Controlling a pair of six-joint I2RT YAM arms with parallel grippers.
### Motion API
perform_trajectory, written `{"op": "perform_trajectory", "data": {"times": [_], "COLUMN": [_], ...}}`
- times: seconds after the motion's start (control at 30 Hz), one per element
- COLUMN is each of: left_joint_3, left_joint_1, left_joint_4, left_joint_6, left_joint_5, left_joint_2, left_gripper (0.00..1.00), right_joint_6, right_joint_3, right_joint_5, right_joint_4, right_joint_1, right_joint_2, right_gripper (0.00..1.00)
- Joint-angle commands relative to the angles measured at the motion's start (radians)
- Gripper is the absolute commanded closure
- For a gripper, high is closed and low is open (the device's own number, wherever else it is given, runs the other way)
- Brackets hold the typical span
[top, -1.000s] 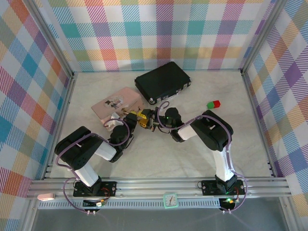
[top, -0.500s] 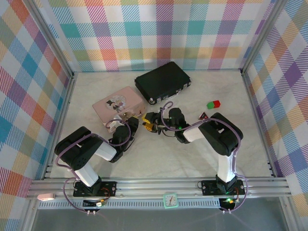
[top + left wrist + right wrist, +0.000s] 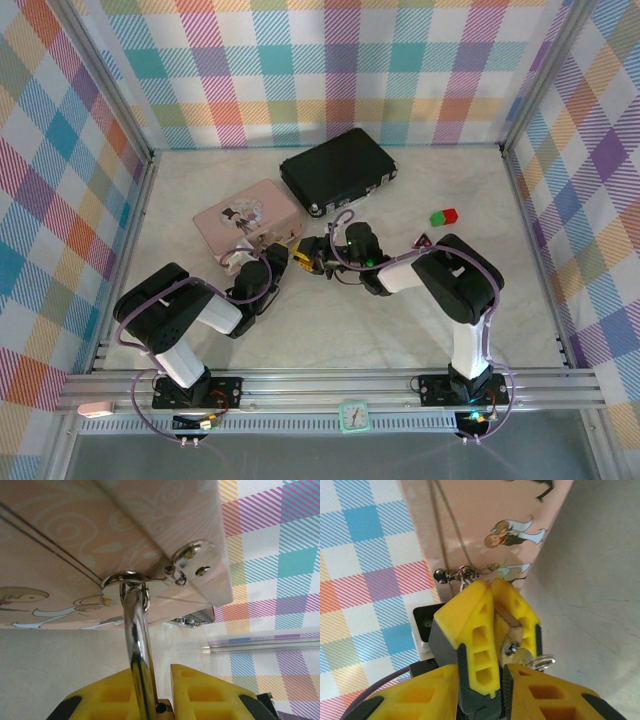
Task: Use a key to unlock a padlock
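At the box [image 3: 75, 540] hasp, my left pincer [image 3: 150, 692] clamps the padlock [image 3: 137, 645] by its body; right pincer [image 3: 312, 257] sits beside, I cannot tell its grip; unlocking, I judge, is not yet done.

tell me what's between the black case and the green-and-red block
Nothing: bare table from black case to green-and-red block, in the top external view.

Pale, marbled tabletop [image 3: 330, 320] carrying a pink box [image 3: 245, 220] left of centre and a black case [image 3: 337, 170] just behind it. At right lie a green-and-red block [image 3: 443, 217] and, near it toward the front, a red triangle [image 3: 423, 240].
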Motion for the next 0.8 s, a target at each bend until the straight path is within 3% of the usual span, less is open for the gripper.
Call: {"op": "perform_trajectory", "data": {"times": [0.0, 0.23, 0.53, 0.63, 0.77], "left_joint_3": [0.028, 0.027, 0.028, 0.029, 0.028], "left_joint_1": [-0.004, -0.004, -0.005, -0.005, -0.007], "left_joint_4": [0.106, 0.112, 0.111, 0.109, 0.109], "left_joint_6": [-0.018, -0.015, -0.019, -0.018, -0.021], "left_joint_5": [0.018, 0.024, 0.033, 0.036, 0.041], "left_joint_2": [0.007, 0.001, -0.003, -0.007, -0.006], "left_gripper": [1.00, 1.00, 1.00, 1.00, 1.00], "right_joint_6": [-0.021, -0.042, -0.058, -0.046, -0.021], "right_joint_3": [0.025, -0.028, -0.013, -0.016, -0.013], "right_joint_5": [-0.017, 0.032, 0.024, 0.029, 0.029], "right_joint_4": [0.008, -0.023, -0.048, -0.029, 0.007], "right_joint_1": [0.006, 0.009, 0.015, 0.017, 0.018], "right_joint_2": [0.032, 0.017, 0.019, 0.026, 0.040], "right_gripper": [0.70, 0.60, 0.61, 0.64, 0.79]}}
